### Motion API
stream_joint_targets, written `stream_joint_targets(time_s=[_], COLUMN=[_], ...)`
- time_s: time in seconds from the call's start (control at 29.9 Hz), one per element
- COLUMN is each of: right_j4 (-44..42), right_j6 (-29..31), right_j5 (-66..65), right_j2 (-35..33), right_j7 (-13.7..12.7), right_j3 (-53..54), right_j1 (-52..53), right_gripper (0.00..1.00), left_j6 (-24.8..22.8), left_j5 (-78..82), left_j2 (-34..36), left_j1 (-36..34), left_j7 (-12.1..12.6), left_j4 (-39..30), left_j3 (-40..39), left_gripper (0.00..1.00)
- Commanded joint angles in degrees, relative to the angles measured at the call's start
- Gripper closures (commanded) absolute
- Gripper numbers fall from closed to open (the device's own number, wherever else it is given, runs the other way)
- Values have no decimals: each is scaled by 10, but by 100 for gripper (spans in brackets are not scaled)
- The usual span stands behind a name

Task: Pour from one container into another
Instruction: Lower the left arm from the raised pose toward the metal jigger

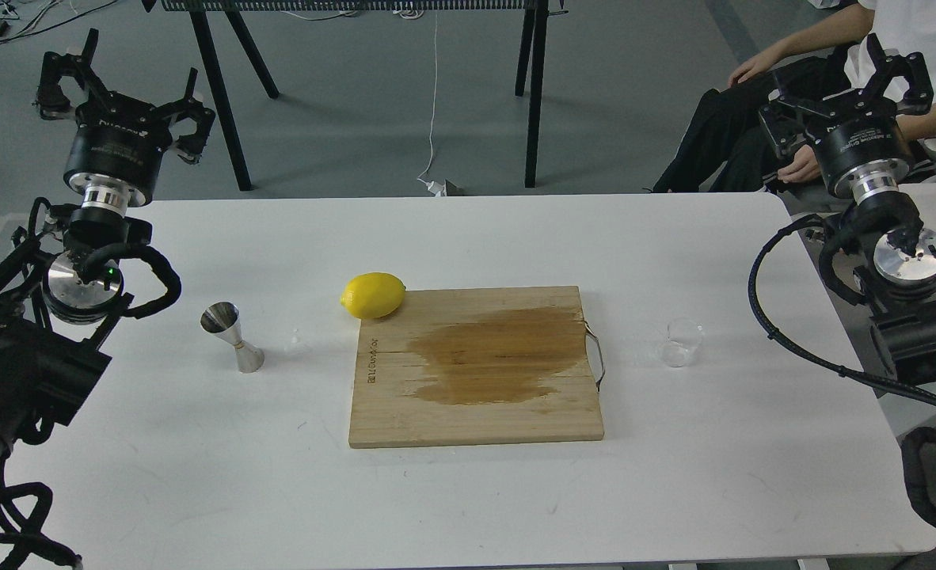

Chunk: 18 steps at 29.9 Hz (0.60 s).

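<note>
The glass cup [682, 342] stands upright nearest the spread-fingered, empty right gripper [848, 95], well apart from the jigger [233, 336] by the equally spread left gripper [123, 91].

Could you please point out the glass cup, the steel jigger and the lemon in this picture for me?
glass cup [682, 343], head view, on its clear side wall.
steel jigger [233, 338], head view, on its narrow waist.
lemon [372, 295], head view, on the middle of its yellow skin.
</note>
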Motion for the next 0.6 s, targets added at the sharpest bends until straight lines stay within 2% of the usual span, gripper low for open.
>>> stream_joint_targets(time_s=[0.0, 0.23, 0.27, 0.33, 0.47, 0.57], right_j4=[1, 1, 1, 2, 5, 4], right_j6=[0, 0, 0, 0, 0, 0], right_j5=[0, 0, 0, 0, 0, 0], right_j2=[1, -2, -5, -16, -44, -56], right_j7=[-1, -1, -1, -1, -3, -4], right_j3=[0, -5, -5, -5, -5, -5], right_j1=[0, -1, -3, -7, -12, -12], right_gripper=[1, 1, 1, 1, 1, 1], left_j6=[0, 4, -7, -33, -33, -33], left_j5=[-1, -2, 2, 5, 26, 98], left_j2=[3, 12, 16, 38, 107, 139], left_j1=[-1, -1, 1, 5, 6, 6], left_j7=[1, 3, 6, 8, 0, -19], left_j4=[0, 3, 2, -2, -35, -74], left_j3=[3, 4, 10, 29, 67, 74], left_gripper=[0, 0, 0, 0, 0, 0])
